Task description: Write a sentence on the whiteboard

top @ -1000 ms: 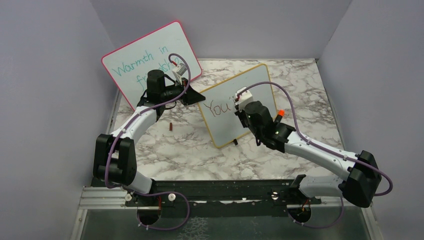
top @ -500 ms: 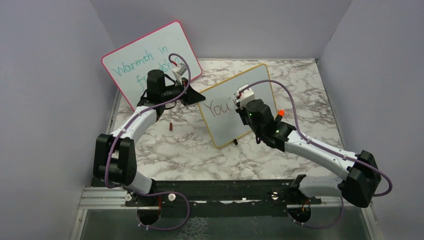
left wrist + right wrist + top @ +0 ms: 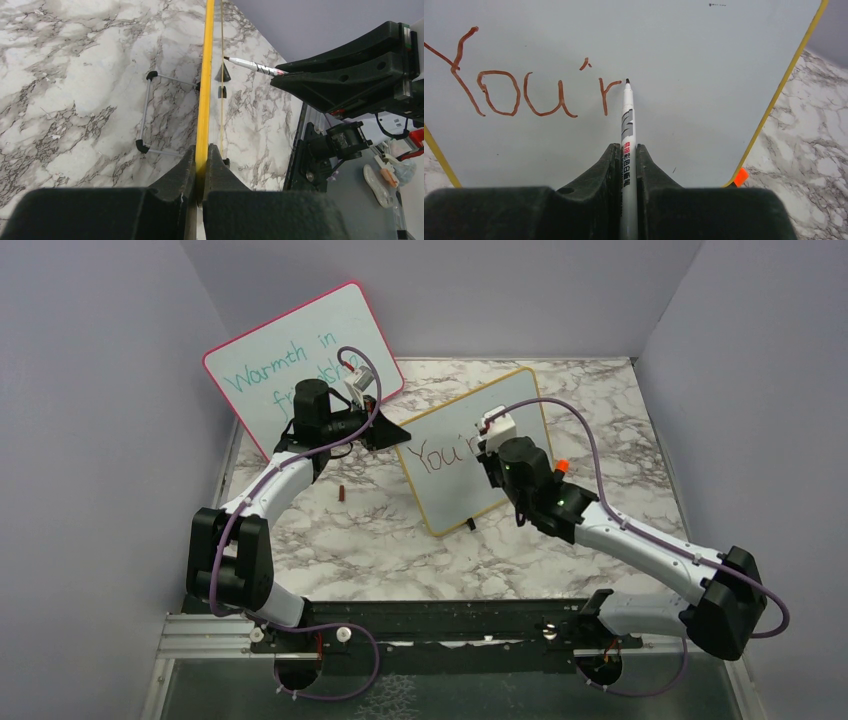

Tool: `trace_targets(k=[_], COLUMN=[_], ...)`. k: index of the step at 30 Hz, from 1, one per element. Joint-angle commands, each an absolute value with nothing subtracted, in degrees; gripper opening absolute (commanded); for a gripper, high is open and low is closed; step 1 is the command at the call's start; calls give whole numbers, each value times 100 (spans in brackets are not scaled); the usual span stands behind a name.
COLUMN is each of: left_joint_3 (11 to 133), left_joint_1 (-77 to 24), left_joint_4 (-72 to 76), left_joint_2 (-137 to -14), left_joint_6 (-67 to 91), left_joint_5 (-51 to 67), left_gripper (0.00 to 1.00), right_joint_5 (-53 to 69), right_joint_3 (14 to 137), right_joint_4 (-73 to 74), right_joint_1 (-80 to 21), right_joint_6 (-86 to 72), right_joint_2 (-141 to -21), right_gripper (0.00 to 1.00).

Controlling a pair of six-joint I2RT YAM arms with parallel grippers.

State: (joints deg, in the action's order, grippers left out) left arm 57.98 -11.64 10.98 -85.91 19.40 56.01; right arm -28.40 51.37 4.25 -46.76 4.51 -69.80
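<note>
left gripper [image 3: 201, 150] is pinched tight on the yellow-orange frame edge of the whiteboard [image 3: 704, 55], prob. to brace it so it doesn't rock or slide under pen pressure. the board is propped on a thin wire stand [image 3: 145, 112] w/ black feet, so it'd likely shift w/o that hold. right gripper [image 3: 627, 150] is pressed together on a marker [image 3: 627, 115], barrel running straight out btw the jaws. the tip is at the board face just right of the last stroke, which suits starting the next letter. touching vs a hair off, can't tell for sure.

whiteboard stands centre of the top view, a bit right, leaning back on the marble table [image 3: 360, 540], below-right of the bigger pink-framed board [image 3: 290, 340] w/ teal writing at upper left. the sentence [image 3: 525, 90] so far reads "you'r" in red-brown across the upper left of the right wrist view. letters are large & a bit wobbly, apostrophe floating above. the rest of the surface is blank apart from a tiny speck near the top edge. first word isn't finished, so i'd judge the task early. a small orange bit [image 3: 562, 465] shows by the board's right edge; can't tell what it is.
</note>
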Motion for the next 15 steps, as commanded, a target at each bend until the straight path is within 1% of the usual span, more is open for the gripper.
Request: trace_targets(k=[1, 15], left_joint_3=[5634, 5634], left_joint_1=[-1318, -1318], left_joint_4=[384, 378], left_joint_2=[-8864, -8877], left_joint_6=[1450, 1446], left_joint_5=[5651, 5651], left_gripper=[0, 0], right_joint_5=[-2943, -2681], right_joint_3=[5085, 4922], right_joint_4=[506, 607], right_joint_1=[-4631, -4603], right_joint_6=[349, 194], right_joint_2=[-6743, -6759], right_gripper=[1, 1])
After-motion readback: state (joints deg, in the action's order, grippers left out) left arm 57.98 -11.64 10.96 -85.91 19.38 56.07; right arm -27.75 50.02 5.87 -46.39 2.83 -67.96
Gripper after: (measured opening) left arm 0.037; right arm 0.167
